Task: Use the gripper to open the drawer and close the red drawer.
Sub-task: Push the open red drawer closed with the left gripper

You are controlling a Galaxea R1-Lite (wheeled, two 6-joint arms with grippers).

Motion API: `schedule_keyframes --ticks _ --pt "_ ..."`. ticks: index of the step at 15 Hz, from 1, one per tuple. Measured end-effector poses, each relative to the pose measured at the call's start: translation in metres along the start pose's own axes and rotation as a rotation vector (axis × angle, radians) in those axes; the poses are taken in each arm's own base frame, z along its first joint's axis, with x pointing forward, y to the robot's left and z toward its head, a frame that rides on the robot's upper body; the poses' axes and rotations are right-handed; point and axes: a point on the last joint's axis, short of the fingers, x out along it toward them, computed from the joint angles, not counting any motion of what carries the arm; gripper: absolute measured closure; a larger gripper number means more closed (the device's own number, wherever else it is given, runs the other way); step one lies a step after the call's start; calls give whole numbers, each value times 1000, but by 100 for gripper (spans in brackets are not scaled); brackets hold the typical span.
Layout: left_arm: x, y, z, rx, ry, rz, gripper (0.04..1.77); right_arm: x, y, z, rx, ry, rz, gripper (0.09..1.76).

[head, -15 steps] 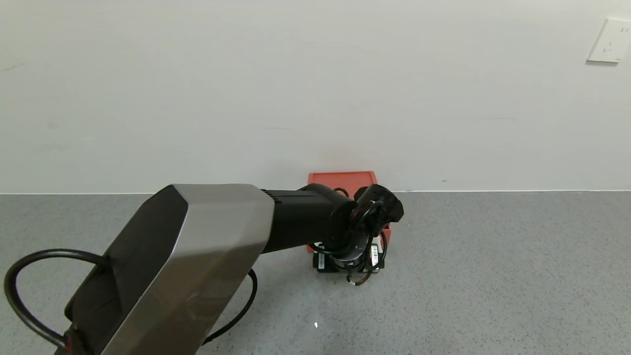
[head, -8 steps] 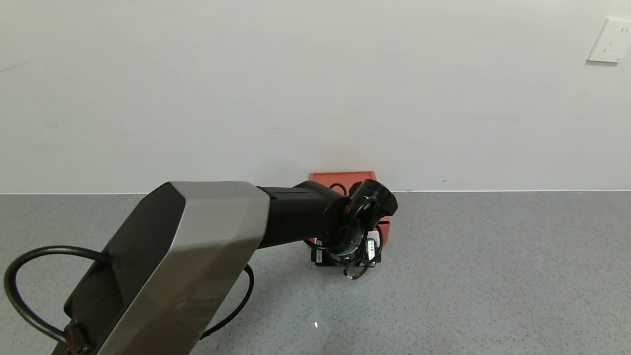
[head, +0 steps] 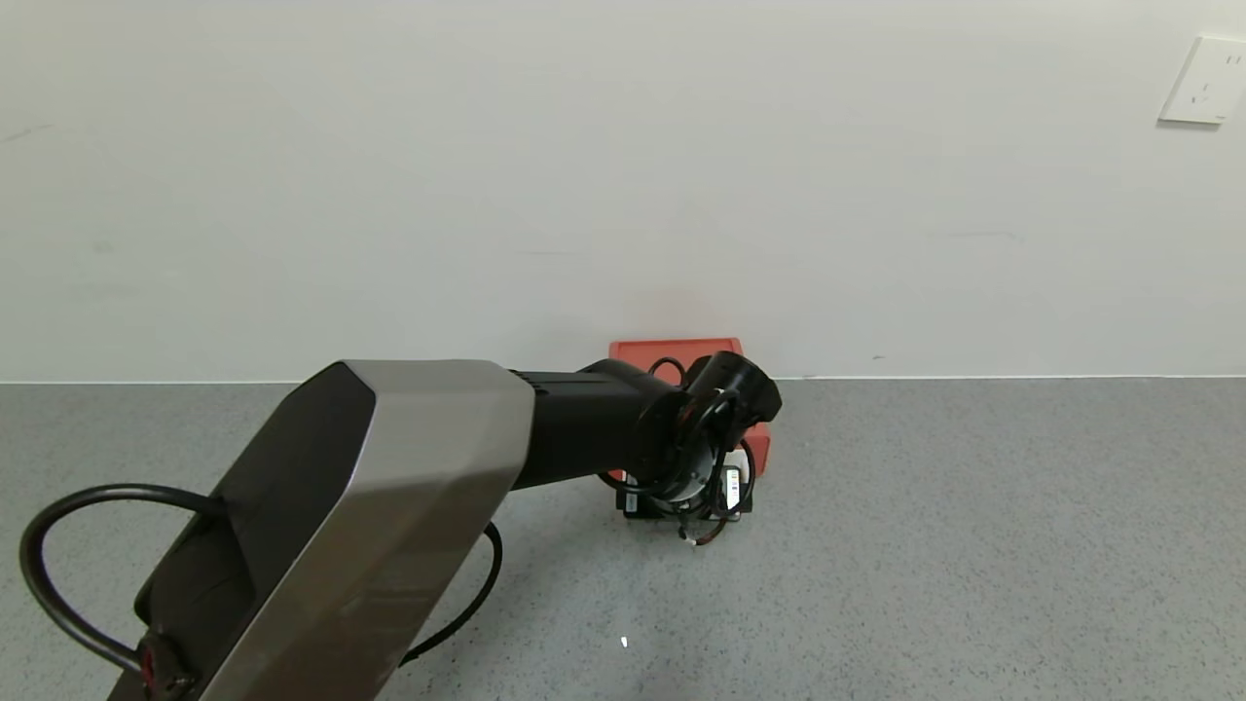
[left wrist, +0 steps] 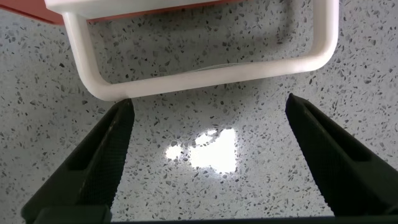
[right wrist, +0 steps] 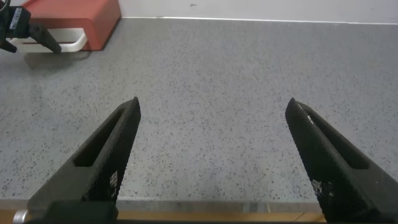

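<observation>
The red drawer [head: 675,350] stands against the back wall, mostly hidden by my left arm. My left gripper [head: 686,501] points down at the table just in front of it. In the left wrist view the drawer's white loop handle [left wrist: 205,68] lies flat over the table. My open left gripper [left wrist: 209,102] sits just short of it, a finger [left wrist: 102,155] near each corner, holding nothing. The right wrist view shows the red drawer [right wrist: 74,15] as one closed-looking block with its handle [right wrist: 74,42] sticking out. My right gripper [right wrist: 213,101] is open and empty, far off.
The grey speckled table [head: 973,545] stretches wide to both sides of the drawer. A white wall rises right behind it, with a socket plate [head: 1207,80] at the upper right. The table's front edge [right wrist: 217,208] lies under my right gripper.
My left wrist has moved a little toward the wall and the drawer. A little more of the drawer's red front shows beside it. The right arm is not in the earlier frames.
</observation>
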Motion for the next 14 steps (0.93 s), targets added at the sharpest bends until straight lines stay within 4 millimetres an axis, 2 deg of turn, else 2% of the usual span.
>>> schedule_keyframes --ticks 9,11,14 --pt "-3 4 -1 14 26 14 6 0 0 0 0 0 0 14" --pt "-15 4 -9 44 93 29 6 0 0 0 0 0 0 14" --pt "-48 9 -10 64 144 23 6 0 0 0 0 0 0 14"
